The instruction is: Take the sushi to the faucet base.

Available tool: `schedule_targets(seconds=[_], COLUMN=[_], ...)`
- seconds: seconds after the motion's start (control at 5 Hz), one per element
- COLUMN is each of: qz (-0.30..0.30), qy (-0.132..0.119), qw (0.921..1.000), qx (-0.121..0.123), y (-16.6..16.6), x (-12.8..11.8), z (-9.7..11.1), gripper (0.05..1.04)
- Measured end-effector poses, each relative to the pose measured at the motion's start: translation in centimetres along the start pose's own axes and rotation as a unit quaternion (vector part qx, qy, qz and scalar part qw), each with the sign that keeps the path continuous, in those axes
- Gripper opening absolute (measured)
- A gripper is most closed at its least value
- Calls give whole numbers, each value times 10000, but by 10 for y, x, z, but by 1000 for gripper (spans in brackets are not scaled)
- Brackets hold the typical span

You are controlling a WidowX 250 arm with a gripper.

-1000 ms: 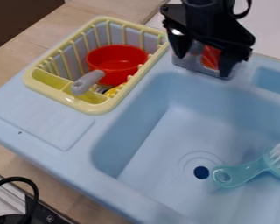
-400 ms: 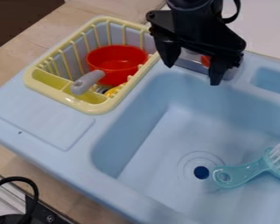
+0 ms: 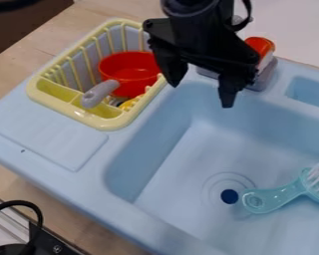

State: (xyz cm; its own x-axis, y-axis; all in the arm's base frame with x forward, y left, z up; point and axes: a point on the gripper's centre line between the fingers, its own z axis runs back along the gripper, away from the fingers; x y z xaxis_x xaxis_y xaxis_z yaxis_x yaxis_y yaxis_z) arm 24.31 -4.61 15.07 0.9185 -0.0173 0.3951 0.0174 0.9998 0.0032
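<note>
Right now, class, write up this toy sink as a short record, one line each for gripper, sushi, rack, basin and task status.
Gripper: open, empty, above the sink's back edge
Sushi: orange and white, at the faucet base
Rack: yellow rim; holds a red pot with a gray handle
Basin: teal brush lying beside the drain hole
Task status: looks done

End effector (image 3: 201, 95) hangs with fingers spread, perhaps tilted.
</note>
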Motion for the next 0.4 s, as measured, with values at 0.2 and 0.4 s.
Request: schedule_targets(seconds=[0.2,0.4], qz=[-230,-471], qy=[94,264], qw=[9991,9980], qx=[-355,-333], y=[-3,-15], x=[-12,-30], z=[3,4], gripper=[999,999])
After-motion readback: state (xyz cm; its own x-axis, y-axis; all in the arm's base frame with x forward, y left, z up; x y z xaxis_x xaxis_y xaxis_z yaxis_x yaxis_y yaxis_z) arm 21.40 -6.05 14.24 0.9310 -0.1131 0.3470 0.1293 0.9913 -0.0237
